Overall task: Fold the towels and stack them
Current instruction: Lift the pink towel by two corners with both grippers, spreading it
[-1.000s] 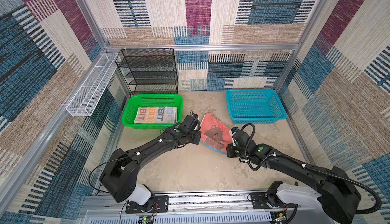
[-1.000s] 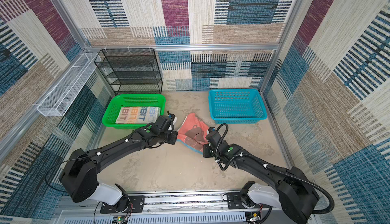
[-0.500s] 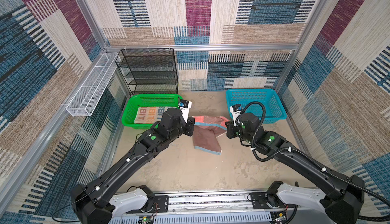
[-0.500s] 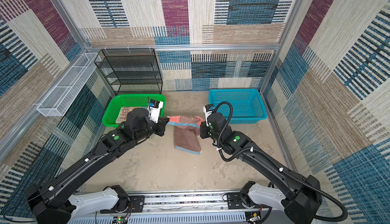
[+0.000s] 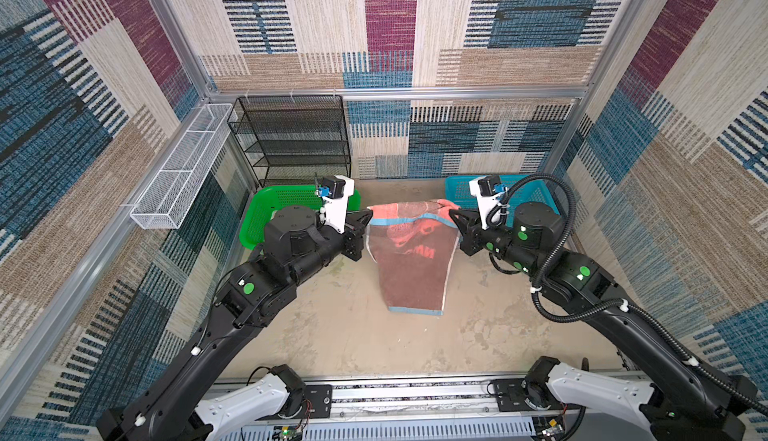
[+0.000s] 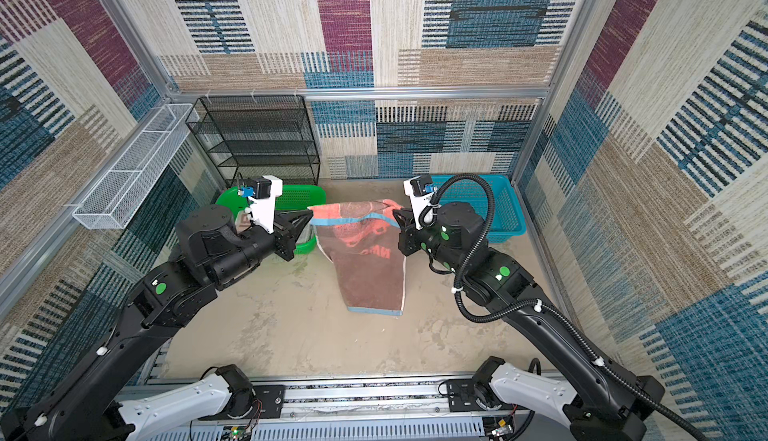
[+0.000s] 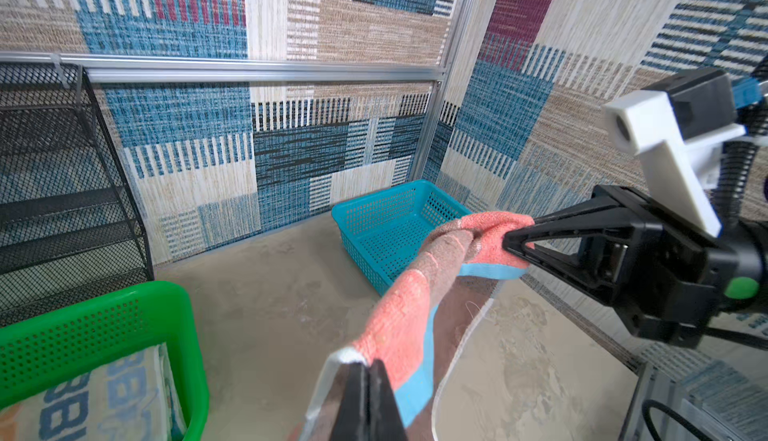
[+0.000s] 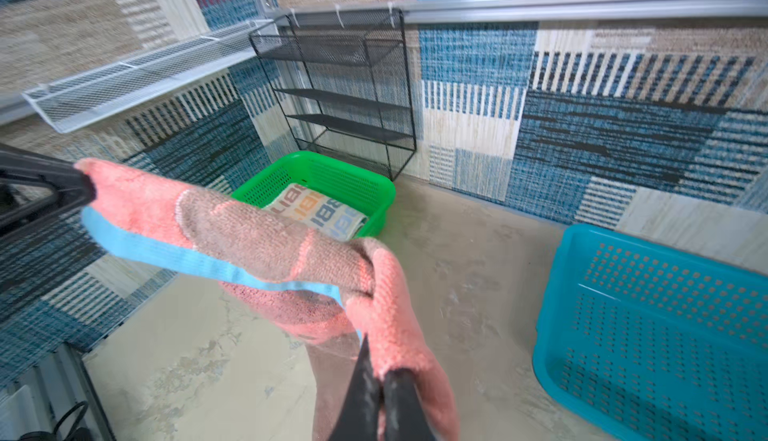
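Between the left gripper (image 5: 368, 215) and right gripper (image 5: 452, 215), each clamped on a top corner, the coral towel (image 5: 411, 276) hangs open, not yet folded. Beside the left gripper, a lettered towel (image 8: 320, 210) lies folded in the green basket (image 8: 384, 191); stacking remains.

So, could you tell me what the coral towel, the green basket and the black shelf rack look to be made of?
Coral towel: looped terry cloth, matte, with smooth blue edging.
Green basket: glossy moulded plastic, perforated walls.
Black shelf rack: probably painted metal mesh on wire frame.
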